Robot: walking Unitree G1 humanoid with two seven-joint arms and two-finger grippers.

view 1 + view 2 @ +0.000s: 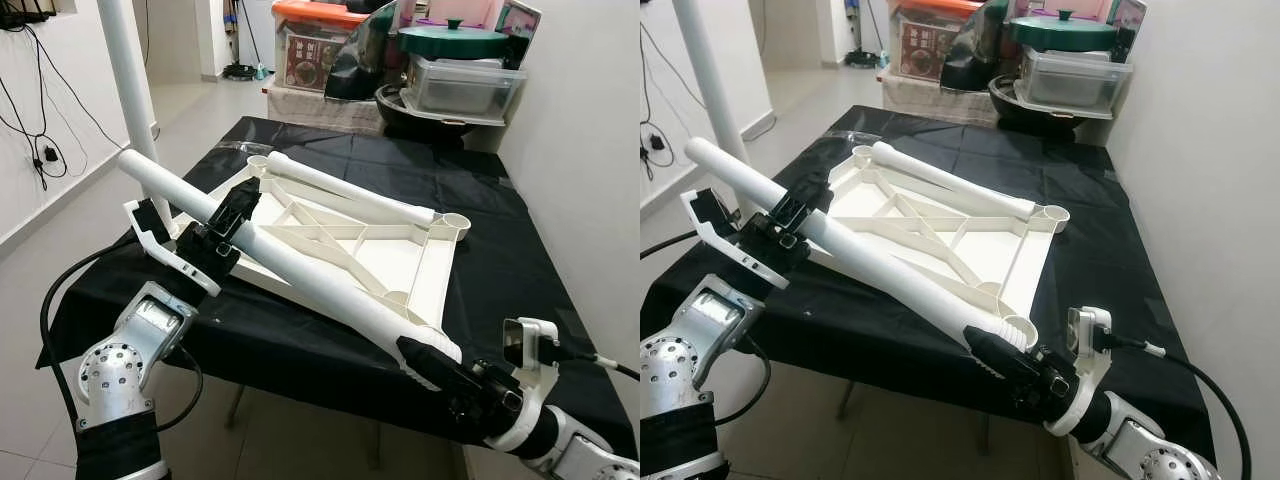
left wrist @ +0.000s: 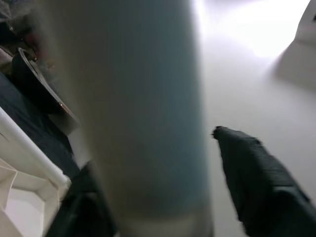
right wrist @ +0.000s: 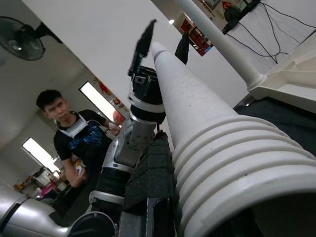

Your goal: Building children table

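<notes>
currently a long white plastic tube leg with a ribbed, threaded end (image 1: 300,262) is held across the near side of an upturned white plastic children's tabletop with moulded ribs and round corner sockets (image 1: 425,268), which lies on a black cloth-covered table (image 1: 500,270). the leg slants from high at the robot's left down to its right, where the ribbed end sits just beside the near right corner socket (image 1: 1016,330); whether it has entered the socket cannot be told

handling judgement: leg looks hollow, light and stiff, with a smooth and likely slippery wall; a grip spread toward both ends should steady it, and the ribbed thread is best kept free for screwing in. tabletop looks rigid but light, so it may slide on the cloth under a push

left gripper (image 1: 222,228): black fingers closed around the upper part of the leg; in the left wrist view the tube fills the space between the fingers (image 2: 261,182)

right gripper (image 1: 1005,362): fingers closed on the lower end just by the ribs, one black pad lying along the tube in the right wrist view

also noted: a second white tube (image 1: 345,188) lies along the tabletop's far edge; a person in a dark shirt (image 3: 81,143) stands behind the robot; stacked plastic storage boxes with a green lid (image 1: 455,75) sit beyond the table
</notes>
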